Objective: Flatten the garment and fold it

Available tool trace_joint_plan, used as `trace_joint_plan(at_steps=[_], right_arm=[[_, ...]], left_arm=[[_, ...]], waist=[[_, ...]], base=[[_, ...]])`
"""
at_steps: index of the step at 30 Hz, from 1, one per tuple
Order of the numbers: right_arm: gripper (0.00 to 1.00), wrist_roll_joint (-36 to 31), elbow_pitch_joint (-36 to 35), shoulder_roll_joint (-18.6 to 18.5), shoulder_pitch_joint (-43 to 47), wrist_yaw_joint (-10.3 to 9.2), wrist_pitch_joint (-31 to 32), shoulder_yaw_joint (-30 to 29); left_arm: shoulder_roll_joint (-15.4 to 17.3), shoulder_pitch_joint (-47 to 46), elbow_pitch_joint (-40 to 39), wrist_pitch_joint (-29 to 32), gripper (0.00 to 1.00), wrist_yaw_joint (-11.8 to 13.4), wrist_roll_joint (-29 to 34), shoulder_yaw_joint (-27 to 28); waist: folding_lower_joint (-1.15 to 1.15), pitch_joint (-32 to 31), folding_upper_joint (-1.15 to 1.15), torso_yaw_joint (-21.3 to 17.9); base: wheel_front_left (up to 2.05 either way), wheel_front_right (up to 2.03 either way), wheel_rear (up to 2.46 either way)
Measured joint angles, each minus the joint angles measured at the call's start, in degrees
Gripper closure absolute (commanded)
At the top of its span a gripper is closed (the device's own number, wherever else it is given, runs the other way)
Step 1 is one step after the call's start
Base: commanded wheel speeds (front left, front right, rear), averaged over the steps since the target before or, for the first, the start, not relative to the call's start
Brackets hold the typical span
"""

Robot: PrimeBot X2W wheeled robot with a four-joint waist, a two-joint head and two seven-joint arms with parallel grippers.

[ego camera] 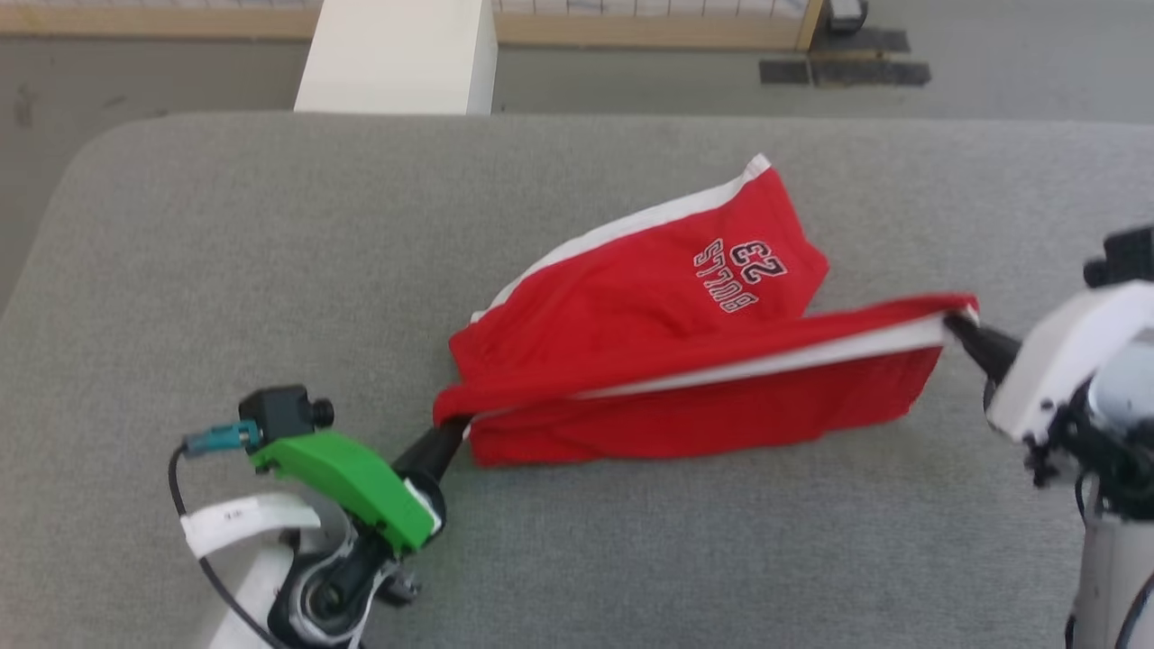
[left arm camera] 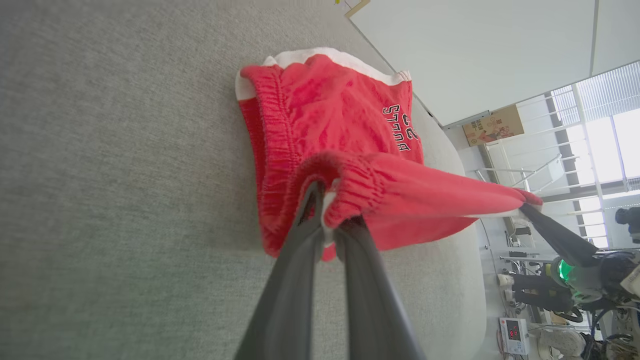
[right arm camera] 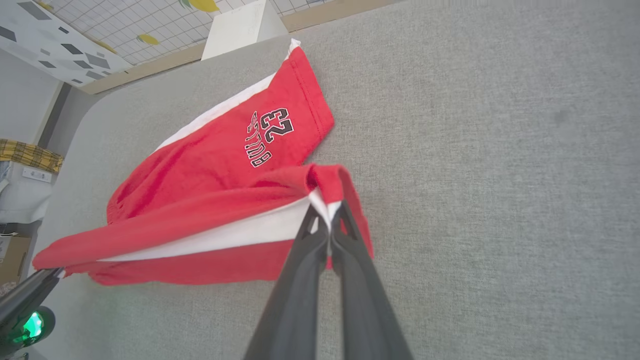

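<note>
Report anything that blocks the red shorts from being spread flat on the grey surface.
Nothing visible does. The left gripper and right gripper are each shut on an end of the shorts, holding one edge stretched between them over the grey surface.

A grey fabric-covered surface (ego camera: 270,225) with rounded corners spreads wide; just beyond its far edge a white block (ego camera: 397,54) stands on a dull grey floor (ego camera: 631,86); farther behind the surface a pale wooden rail (ego camera: 649,31) runs along the floor, with dark mats (ego camera: 843,68) near its end; above that rail rises a white tiled wall (right arm camera: 125,20) with grey and yellow shapes; off the surface's left end lies a yellow checked cloth (right arm camera: 27,155); off its right end are a printed cardboard box (left arm camera: 492,125), white railings (left arm camera: 540,170) and tall windows (left arm camera: 610,135) bright with daylight.
</note>
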Motion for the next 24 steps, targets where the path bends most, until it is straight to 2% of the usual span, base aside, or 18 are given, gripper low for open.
trace_joint_plan(at_steps=[13, 24], right_arm=[[1.0, -7.2, 13.8, -0.9, -21.1, -0.01, -5.3, 1.8], [1.0, -13.4, 24.1, -0.7, -33.3, -0.01, -9.1, 3.1]], left_arm=[[-2.7, -11.5, 4.0, 0.1, 1.0, -2.7, 0.5, -0.1], [-4.1, -15.8, 5.1, -1.4, 1.0, -5.0, 0.5, 0.4]], waist=[[0.01, 10.6, 0.0, 3.8], [0.01, 17.7, 0.0, 7.5]], base=[[0.0, 0.0, 0.0], [0.0, 0.0, 0.0]])
